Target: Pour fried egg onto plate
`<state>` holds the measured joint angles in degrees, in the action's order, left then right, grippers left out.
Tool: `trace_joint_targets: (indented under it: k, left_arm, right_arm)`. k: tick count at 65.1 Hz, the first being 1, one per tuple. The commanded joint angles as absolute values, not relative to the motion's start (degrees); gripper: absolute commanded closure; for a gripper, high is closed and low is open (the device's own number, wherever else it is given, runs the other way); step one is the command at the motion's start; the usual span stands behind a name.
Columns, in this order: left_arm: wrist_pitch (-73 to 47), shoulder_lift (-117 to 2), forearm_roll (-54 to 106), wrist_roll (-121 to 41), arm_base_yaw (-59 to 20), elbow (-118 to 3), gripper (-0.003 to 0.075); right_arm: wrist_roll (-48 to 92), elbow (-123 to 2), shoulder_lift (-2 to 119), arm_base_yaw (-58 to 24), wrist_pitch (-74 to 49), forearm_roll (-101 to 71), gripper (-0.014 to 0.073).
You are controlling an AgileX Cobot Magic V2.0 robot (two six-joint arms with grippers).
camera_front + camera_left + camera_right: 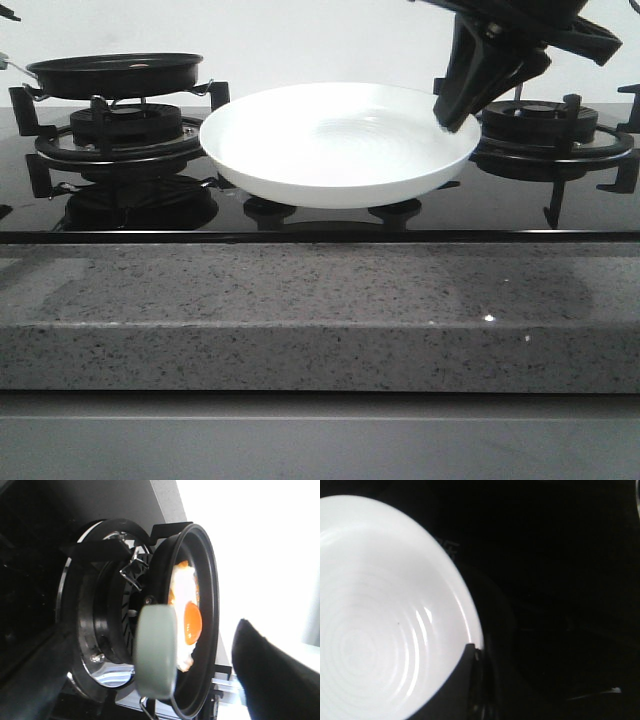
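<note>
Two burners show in the front view, one at each side of the black glass hob (320, 215), and between them sits one plate (340, 145), white and shallow, lifted a little on its right side. Our right gripper (455, 115) comes down from the upper right and its dark fingers meet the plate's right rim, gripping it there as far as we can judge. One black frying pan (115, 72) rests on the left burner (125, 130), close to the plate's left rim. Just the tip of our left gripper shows at the upper left edge of this view. A grey speckled counter edge (320, 320) runs across the front, below the hob.

One fried egg (186, 612) lies inside the frying pan (200, 630) in the left wrist view, white with browned edges and a single orange yolk, touching the pan floor. A pale grey-green rounded piece (156, 652) stands in front of the pan's rim; we cannot tell what it is. A dark blurred shape at the corner may be one finger of our left gripper (270, 675); that gripper stands wide open and holds nothing yet.

One plate (380, 615) fills much of the right wrist view, its concentric ridges plain and nothing lying on them. One dark finger (457, 690) overlaps its rim. Beyond the rim the hob (560, 580) is black, with little detail.
</note>
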<state>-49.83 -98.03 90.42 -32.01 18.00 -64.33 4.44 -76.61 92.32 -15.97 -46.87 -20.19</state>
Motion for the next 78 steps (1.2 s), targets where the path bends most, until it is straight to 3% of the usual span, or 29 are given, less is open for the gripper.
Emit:
trace_joint_targets:
  k: [1, 20, 40, 63, 78]
  left_arm:
    - [-52.66, -96.70, 95.55, -32.58, 18.21, -66.42, 0.0197]
    - [-52.55, -97.20, 95.68, -32.58, 18.31, -66.75, 0.0538]
    - [-52.40, -97.20, 96.00, -32.58, 18.43, -66.88, 0.0740]
    - [-59.97, -94.74, 102.38, -37.53, 18.31, -66.88, 0.0739]
    - [-57.68, -87.57, 100.73, -41.73, 16.41, -66.88, 0.0739]
  right_arm:
    - [4.95, -78.07, 90.07, -16.00, -44.29, -21.43, 0.0661]
    - [4.95, -78.07, 90.07, -16.00, -44.29, -21.43, 0.0661]
    - [4.95, -78.07, 90.07, -16.00, -44.29, -21.43, 0.0661]
    - [4.95, -78.07, 90.07, -16.00, -44.29, -21.43, 0.0661]
    - [4.95, -78.07, 90.07, -16.00, -44.29, -21.43, 0.0661]
